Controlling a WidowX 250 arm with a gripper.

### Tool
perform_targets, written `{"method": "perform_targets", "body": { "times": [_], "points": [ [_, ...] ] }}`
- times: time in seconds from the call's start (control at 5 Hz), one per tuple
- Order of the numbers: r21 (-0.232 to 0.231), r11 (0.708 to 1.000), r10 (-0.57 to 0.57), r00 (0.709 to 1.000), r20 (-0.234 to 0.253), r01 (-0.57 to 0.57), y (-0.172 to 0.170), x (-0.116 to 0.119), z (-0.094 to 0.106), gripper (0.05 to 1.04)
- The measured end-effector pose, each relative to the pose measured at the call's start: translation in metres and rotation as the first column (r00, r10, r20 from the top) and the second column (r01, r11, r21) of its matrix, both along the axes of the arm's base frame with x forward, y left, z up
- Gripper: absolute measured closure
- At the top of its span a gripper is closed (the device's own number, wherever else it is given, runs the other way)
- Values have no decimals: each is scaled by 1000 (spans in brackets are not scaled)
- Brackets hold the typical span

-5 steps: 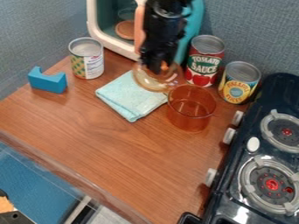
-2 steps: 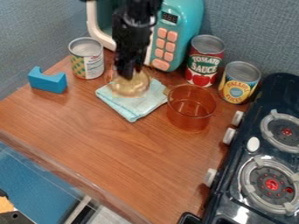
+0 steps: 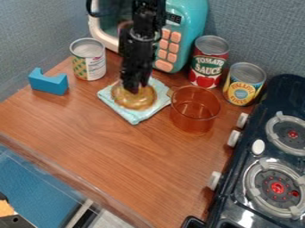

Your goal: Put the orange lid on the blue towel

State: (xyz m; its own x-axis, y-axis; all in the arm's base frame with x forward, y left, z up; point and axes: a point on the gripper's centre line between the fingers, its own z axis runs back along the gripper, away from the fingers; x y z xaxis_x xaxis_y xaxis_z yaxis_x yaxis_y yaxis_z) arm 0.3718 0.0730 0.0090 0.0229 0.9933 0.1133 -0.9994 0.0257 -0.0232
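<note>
- The step in hand looks like the set-down: the see-through orange round lid (image 3: 134,102) sits over the middle of the folded light-blue cloth towel (image 3: 133,118), looking about level from where I stand.
- The towel lies on the brown wooden tabletop (image 3: 119,151), its corner just beside the see-through orange pot (image 3: 194,113).
- The black end effector (image 3: 135,88) points down at the lid's top, right where a knob would be; I can't tell whether it is clamped on the lid or has let go.
- To my eye the job is nearly done, with only the release and the retreat left.
- Next it wants to make sure the cloth bears the lid's weight, free the lid, then rise straight up.
- A sideways tug while leaving could drag the lid or rumple the towel.
</note>
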Motion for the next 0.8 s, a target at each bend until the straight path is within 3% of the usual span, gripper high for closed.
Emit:
{"method": "perform_targets", "body": {
  "times": [0.2,0.4,0.8],
  "points": [
    [-12,1000,15,1000,-24,-16,5,1,1,322],
    [1,999,36,999,-16,-36,9,-1,0,88],
    [60,998,4,995,104,-10,9,-1,55,83]
  ]
}}
